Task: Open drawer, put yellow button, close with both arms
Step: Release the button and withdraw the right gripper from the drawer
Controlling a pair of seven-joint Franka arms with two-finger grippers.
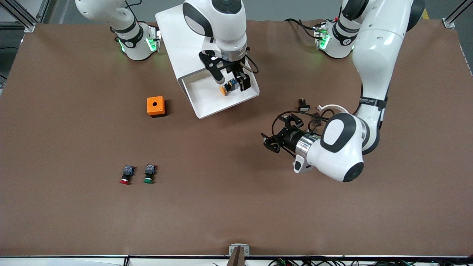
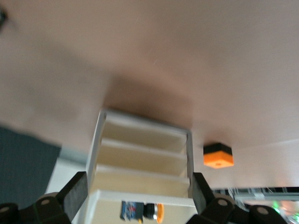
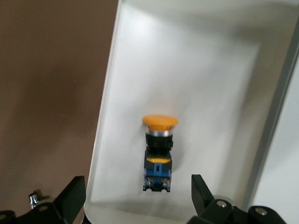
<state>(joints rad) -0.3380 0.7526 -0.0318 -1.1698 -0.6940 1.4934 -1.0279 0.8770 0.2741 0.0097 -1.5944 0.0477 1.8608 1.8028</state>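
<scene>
Glossy round-capped yellow button (image 3: 158,151) lies in the smooth white drawer (image 1: 207,99); right tool (image 1: 231,82) gapes empty above; left tool (image 1: 279,133) open, moving.

Table (image 1: 236,207) plain brown. Drawer (image 3: 140,93) white. Yellow button (image 3: 159,149): orange-yellow cap, black body, blue rear block. Small box (image 1: 155,106) orange with black base. Two pushbuttons: red cap (image 1: 126,174), green cap (image 1: 149,174). Arms white, black-banded.
</scene>
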